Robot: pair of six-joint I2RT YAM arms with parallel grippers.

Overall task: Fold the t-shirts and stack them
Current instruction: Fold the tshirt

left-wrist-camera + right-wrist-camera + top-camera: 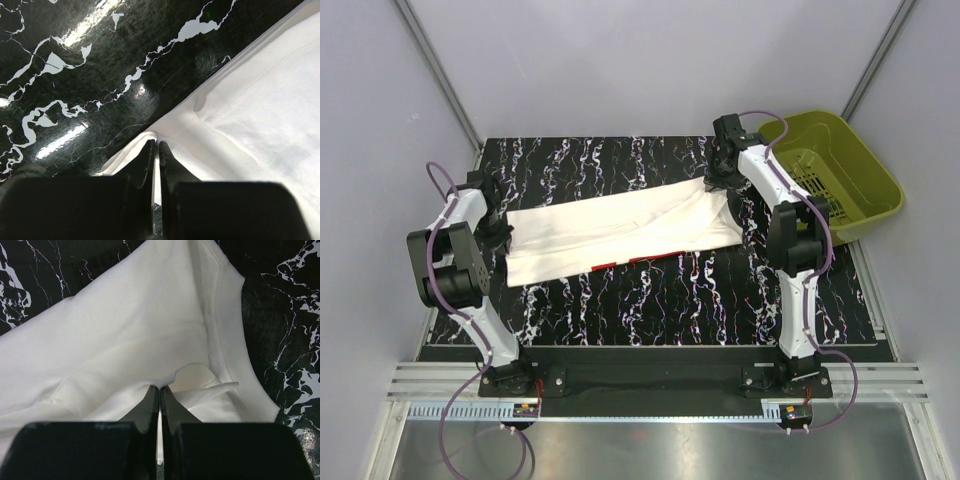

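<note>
A white t-shirt (620, 232) lies stretched in a long band across the black marbled table, from left to back right. A thin red strip (635, 261) shows along its near edge. My left gripper (500, 222) is shut on the shirt's left end; in the left wrist view (156, 145) white cloth (260, 100) is pinched between the fingertips. My right gripper (718, 180) is shut on the shirt's right end; in the right wrist view (159, 388) a fold of the cloth (125, 330) sits between the closed tips, with a hem (222, 325) to the right.
An olive-green plastic basket (865, 175) stands at the back right, on the table. The table (670, 300) has white veining. Grey walls and metal frame posts surround the table.
</note>
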